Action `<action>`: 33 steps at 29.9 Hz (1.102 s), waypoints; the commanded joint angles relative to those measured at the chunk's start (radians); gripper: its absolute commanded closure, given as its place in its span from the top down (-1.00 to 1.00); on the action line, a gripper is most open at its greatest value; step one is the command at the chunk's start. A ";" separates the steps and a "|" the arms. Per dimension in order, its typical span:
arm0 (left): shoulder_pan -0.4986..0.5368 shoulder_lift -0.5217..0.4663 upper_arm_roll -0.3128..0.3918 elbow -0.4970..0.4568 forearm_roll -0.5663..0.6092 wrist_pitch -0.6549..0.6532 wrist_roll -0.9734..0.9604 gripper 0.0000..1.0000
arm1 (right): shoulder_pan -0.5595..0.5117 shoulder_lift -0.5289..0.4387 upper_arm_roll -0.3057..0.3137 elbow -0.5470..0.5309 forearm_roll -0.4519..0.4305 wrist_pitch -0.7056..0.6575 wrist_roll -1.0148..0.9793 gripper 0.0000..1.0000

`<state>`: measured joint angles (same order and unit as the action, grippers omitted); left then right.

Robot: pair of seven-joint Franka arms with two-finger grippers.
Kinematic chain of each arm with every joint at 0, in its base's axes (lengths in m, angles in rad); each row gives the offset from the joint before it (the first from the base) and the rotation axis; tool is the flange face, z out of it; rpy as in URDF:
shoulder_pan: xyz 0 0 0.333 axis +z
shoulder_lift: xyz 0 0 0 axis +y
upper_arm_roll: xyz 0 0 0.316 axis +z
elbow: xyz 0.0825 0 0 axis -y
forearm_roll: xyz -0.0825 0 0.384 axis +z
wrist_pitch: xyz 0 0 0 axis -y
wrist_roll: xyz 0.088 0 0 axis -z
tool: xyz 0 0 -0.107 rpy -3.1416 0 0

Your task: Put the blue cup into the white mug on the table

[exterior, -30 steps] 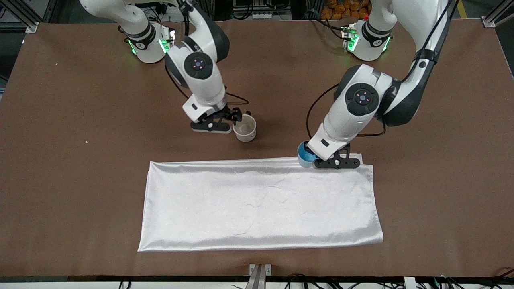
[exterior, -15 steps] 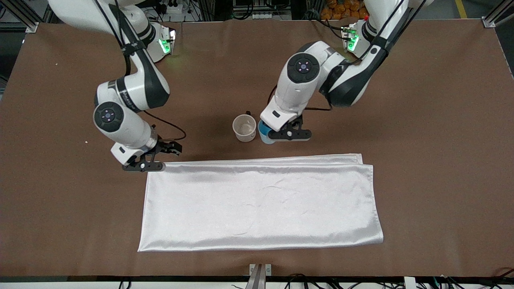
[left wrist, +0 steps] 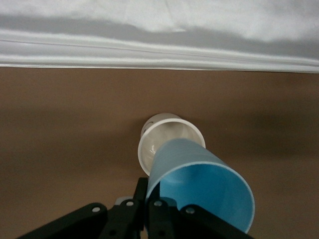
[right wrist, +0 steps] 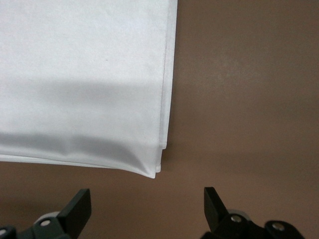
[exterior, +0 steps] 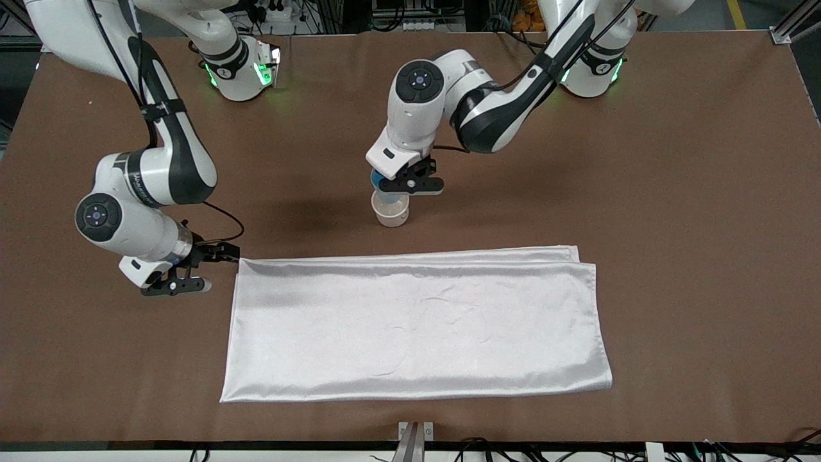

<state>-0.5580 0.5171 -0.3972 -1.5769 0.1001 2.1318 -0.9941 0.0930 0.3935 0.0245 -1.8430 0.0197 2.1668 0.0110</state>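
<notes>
The brown desk (exterior: 673, 192) fills the front view, with a shiny white cloth (exterior: 417, 327) spread flat on the half toward the front camera's edge, clear of all four corners. The white mug (exterior: 390, 210) stands upright on the bare covering near the middle of the desk, farther from the front camera than the cloth and apart from its folded edge; in the left wrist view its pale rim (left wrist: 169, 144) opens upward. The left claw (exterior: 410, 184) hangs directly over the mug and is clenched on the blue cup (exterior: 380, 179), gripping it by the wall near its rim. In the left wrist view the blue cup (left wrist: 199, 186) is tilted, its bright blue mouth turned toward the camera and its paler base overlapping the mug's opening; whether cup and mug touch cannot be told. The right claw (exterior: 192, 273) hangs well above the bare desk just beside the cloth's corner, toward the right arm's end of the desk. Its fingers (right wrist: 75, 211) are spread wide, holding nothing, with the cloth's corner (right wrist: 157, 169) lying near them.
</notes>
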 commanded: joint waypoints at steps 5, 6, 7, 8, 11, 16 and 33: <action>-0.049 0.084 0.023 0.034 0.095 0.034 -0.067 -1.00 | -0.010 0.001 0.017 -0.047 0.002 0.008 -0.011 0.83; -0.049 0.089 0.023 0.034 0.098 0.036 -0.070 -1.00 | -0.009 -0.002 0.017 -0.058 0.002 0.017 -0.011 0.73; -0.053 0.092 0.023 0.034 0.104 0.037 -0.070 -1.00 | -0.009 -0.007 0.017 -0.068 0.002 0.027 -0.011 0.60; -0.057 0.092 0.023 0.034 0.110 0.037 -0.070 -1.00 | -0.009 -0.013 0.017 -0.079 0.002 0.034 -0.011 0.46; -0.059 0.093 0.023 0.034 0.113 0.037 -0.070 -1.00 | -0.009 -0.028 0.017 -0.097 0.002 0.036 -0.011 -0.06; -0.057 0.123 0.024 0.040 0.113 0.040 -0.070 -1.00 | -0.009 -0.070 0.018 -0.113 0.002 0.013 -0.011 -0.52; -0.002 -0.015 0.060 0.057 0.164 -0.013 -0.040 1.00 | -0.028 -0.268 0.017 -0.084 0.002 -0.145 -0.016 -0.52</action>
<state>-0.5968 0.6137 -0.3547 -1.5144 0.2257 2.1774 -1.0308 0.0934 0.2062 0.0315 -1.9055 0.0197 2.0382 0.0108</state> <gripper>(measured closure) 0.529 0.758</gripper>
